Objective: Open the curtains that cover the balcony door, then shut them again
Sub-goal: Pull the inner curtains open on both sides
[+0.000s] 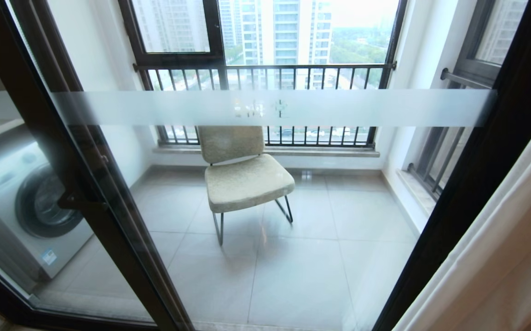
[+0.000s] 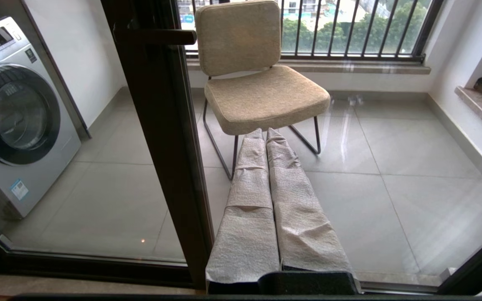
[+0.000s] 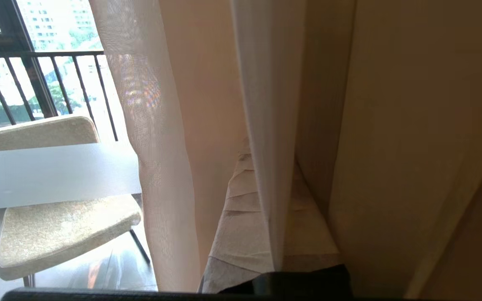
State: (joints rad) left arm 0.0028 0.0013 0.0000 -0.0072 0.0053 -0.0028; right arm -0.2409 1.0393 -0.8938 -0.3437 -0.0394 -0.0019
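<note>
We have the balcony door [image 1: 265,108] laid bare in front of us, its frosted band running across the glass, chair [image 1: 242,177] and washing machine [image 1: 26,202] beyond. The curtains [image 1: 509,248] hang bunched at our right, long folds running floor to ceiling. That puts them on the right arm's side, and the right end effector [image 3: 262,200] is buried in them: sheer white layer draped across its wrapped fingers, cream drape just beside. It's clenched, and it seems to pinch a sheer fold, though the cloth hides the tips. The left end effector [image 2: 268,138] is clenched on nothing, pointing at the glass by the dark door frame [image 2: 161,138], well apart from the fabric.
</note>
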